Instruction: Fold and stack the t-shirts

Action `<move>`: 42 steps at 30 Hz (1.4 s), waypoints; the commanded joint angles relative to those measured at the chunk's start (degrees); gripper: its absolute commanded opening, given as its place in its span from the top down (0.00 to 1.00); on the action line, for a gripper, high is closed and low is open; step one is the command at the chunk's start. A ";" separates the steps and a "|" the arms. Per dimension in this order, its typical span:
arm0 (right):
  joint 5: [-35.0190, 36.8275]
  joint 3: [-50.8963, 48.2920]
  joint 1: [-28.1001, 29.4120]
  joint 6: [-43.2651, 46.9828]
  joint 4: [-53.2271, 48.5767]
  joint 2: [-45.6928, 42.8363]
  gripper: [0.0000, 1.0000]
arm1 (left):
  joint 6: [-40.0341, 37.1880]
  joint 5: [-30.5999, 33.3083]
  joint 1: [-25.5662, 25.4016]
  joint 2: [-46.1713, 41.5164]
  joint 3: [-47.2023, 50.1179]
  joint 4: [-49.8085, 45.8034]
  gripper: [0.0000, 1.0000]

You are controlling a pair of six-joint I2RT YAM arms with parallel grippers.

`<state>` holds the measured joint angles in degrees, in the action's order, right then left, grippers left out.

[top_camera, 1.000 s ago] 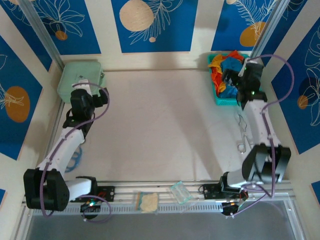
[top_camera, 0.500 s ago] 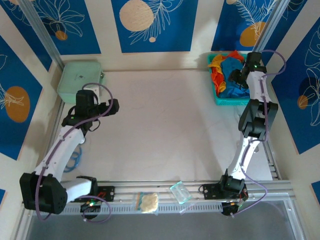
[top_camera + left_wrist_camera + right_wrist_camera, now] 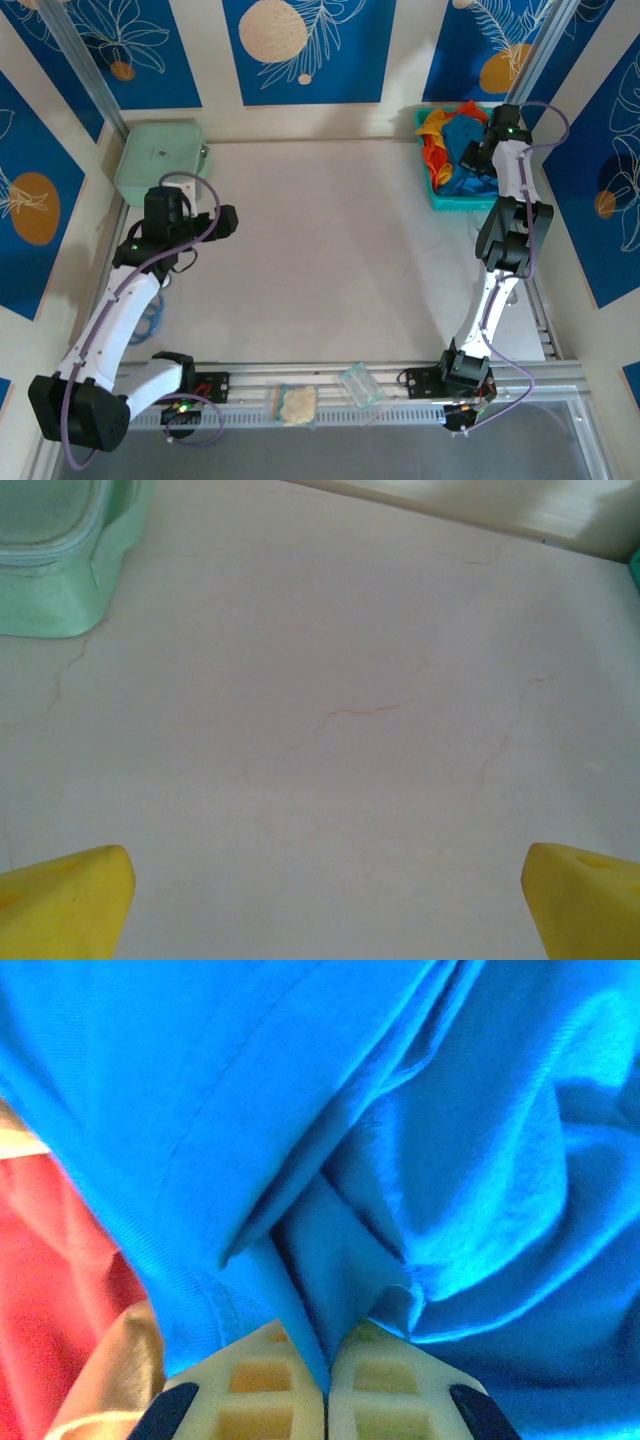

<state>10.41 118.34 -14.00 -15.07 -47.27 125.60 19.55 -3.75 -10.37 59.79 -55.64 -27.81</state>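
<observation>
Teal basket (image 3: 455,205): blue t-shirt (image 3: 200,1080) fold pinched between right jaws.

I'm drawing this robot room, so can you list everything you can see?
blue t-shirt: one, blue, in the basket
red t-shirt: one showing, red, same basket
orange t-shirt: one showing, yellow-orange, same basket
basket: one, teal, far right corner
case: one, pale green, far left corner
ring: one, blue, under left arm
packets: two, one clear, one beige, near rail
table: one, cream, under everything
left tool: one, yellow tips, open over table
right tool: one, pale, shut on blue t-shirt
</observation>
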 commanded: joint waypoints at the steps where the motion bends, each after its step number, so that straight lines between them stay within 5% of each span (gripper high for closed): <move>1: 0.21 -2.29 2.26 -0.09 -0.25 -9.79 1.00 | 2.56 -3.92 -0.85 -0.29 -3.25 -0.06 0.02; 12: 2.96 -17.06 7.89 -0.15 11.04 -34.66 1.00 | 2.43 -5.73 -2.50 -1.08 -5.94 -2.77 0.06; 21: 8.81 -7.24 17.64 8.17 7.78 -42.24 1.00 | 1.19 -5.58 -2.81 -1.59 -8.64 -6.14 0.06; 30: 11.18 2.53 28.20 10.26 0.56 -39.12 1.00 | 0.14 -4.16 -2.90 -2.48 -11.64 -9.92 0.06; 35: 7.17 3.30 30.99 9.18 -1.90 -36.76 1.00 | -0.04 -5.20 -2.93 -2.27 -12.42 -11.50 0.05; 42: -7.94 0.83 40.01 5.05 -4.91 -35.08 1.00 | -0.31 -6.09 -3.28 -2.13 -14.21 -12.72 0.02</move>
<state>10.50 119.96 23.31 -7.55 -51.75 90.59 20.49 -8.58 -12.80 57.91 -67.75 -39.11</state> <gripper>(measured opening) 0.051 0.980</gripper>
